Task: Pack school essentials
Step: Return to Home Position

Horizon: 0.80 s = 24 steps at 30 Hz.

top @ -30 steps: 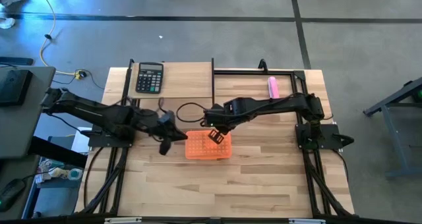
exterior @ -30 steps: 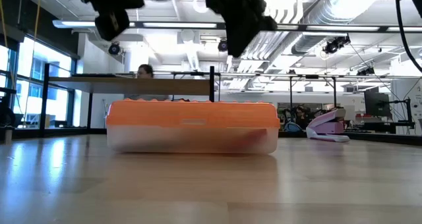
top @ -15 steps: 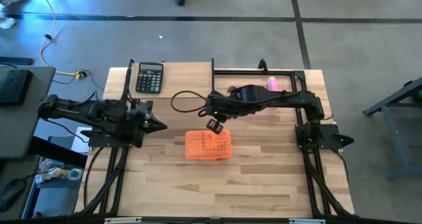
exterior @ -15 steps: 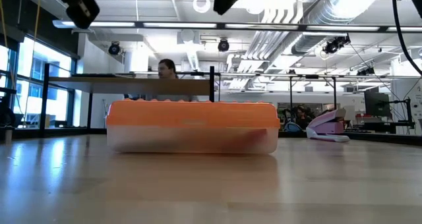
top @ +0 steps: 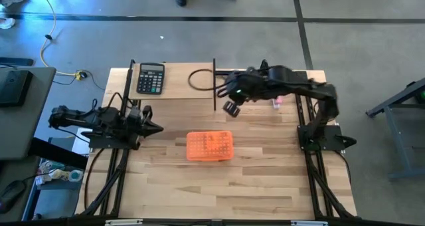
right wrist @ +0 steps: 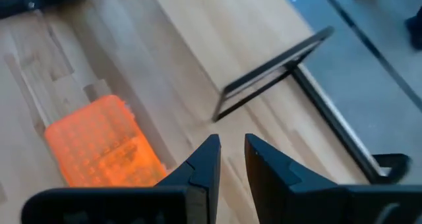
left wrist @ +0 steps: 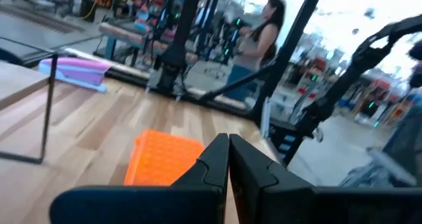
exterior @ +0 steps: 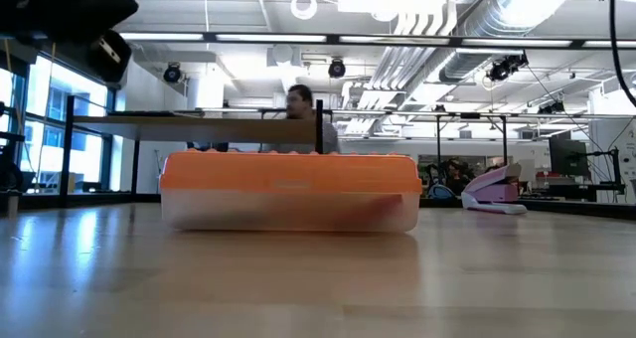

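Note:
An orange-lidded box [top: 209, 146] with a clear lower wall [exterior: 290, 207] rests shut, flat on its base, in the middle of the table. No loose stationery shows right by the box, and only a reddish blur shows through the box wall. My left gripper [top: 156, 127] is shut and hovers left of the box; in its wrist view [left wrist: 229, 140] the box [left wrist: 161, 159] lies ahead. My right gripper [top: 231, 108] hangs above the table beyond the box, its fingers a narrow gap apart [right wrist: 231, 140]; the box [right wrist: 102, 145] lies below it.
A black calculator [top: 151, 78] lies at the far left corner. A pink bar [top: 275, 90] sits near the far right, partly under the right arm. A black upright rod [top: 214, 83] and a cable loop [top: 199, 78] stand at the far middle. A person walks behind the table [exterior: 303, 109].
My left gripper has drawn back from the box toward the table's left edge. My right gripper has risen off the box's lid and swung toward the far edge. The box has stayed in place, shut.

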Motion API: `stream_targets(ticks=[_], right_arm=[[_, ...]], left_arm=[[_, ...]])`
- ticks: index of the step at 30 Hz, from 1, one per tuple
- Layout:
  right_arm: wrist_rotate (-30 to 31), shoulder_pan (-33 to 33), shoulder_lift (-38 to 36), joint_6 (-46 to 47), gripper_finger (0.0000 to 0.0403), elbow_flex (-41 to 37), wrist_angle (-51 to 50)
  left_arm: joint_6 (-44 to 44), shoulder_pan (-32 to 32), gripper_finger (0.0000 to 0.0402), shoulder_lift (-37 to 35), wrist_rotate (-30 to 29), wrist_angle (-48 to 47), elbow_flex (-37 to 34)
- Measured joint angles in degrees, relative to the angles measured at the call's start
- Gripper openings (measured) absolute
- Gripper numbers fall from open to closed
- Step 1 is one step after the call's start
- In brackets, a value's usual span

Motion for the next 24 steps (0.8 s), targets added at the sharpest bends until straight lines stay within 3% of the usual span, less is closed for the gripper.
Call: stream_targets(ticks=[5,9,18,24], right_arm=[[2.5,-1.4,-7.6,-1.5,0.0061,-4.9,1.0],[2.7,-3.1,-15.5,-3.3,0.0061,-13.4,6.1],[-0.8,-6.1,-37.7,-7.7,0.0061,-43.0,29.0],[-3.7,-6.1,-53.5,-7.8,0.0061,-62.7,41.9]], left_arm=[[-0.5,0.0,0.0003,-3.1,0.2,5.2,-5.3],[-0.9,0.0,0.0003,-3.6,-0.9,7.7,-8.3],[0.4,0.0,0.0003,-3.4,-3.6,8.7,-10.0],[-4.5,0.0,0.0003,-3.4,-4.4,7.4,-10.0]])
